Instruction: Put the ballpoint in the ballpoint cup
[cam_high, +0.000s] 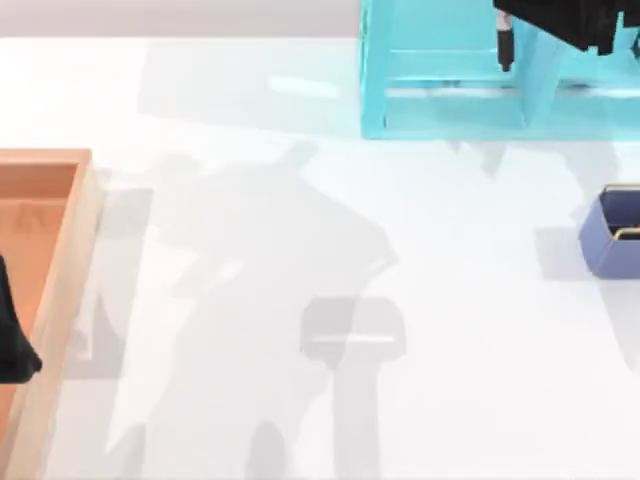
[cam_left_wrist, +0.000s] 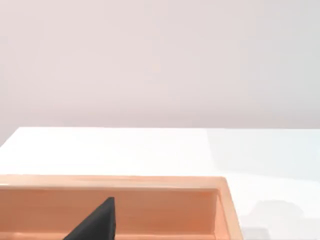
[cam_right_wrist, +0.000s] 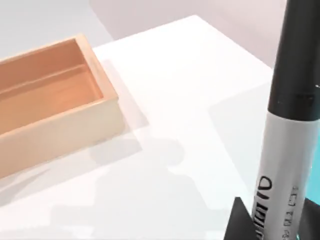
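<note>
The ballpoint (cam_right_wrist: 292, 125) has a black end and a white-grey barrel with dark print, and it stands between the dark fingers of my right gripper (cam_right_wrist: 272, 225), which is shut on it. From above, the ballpoint (cam_high: 506, 48) pokes out of the right gripper (cam_high: 520, 20) at the far right, over the cyan shelf unit. The ballpoint cup (cam_high: 612, 232), periwinkle blue with a gold rim, stands at the table's right edge, nearer the front than the gripper. My left gripper (cam_high: 15, 345) is parked at the left edge over the orange tray.
A large cyan shelf unit (cam_high: 450, 90) stands at the back right. An orange wooden tray (cam_high: 75, 250) lies along the left edge, seen also from the left wrist (cam_left_wrist: 150, 182) and the right wrist (cam_right_wrist: 60, 125). White tabletop stretches between them.
</note>
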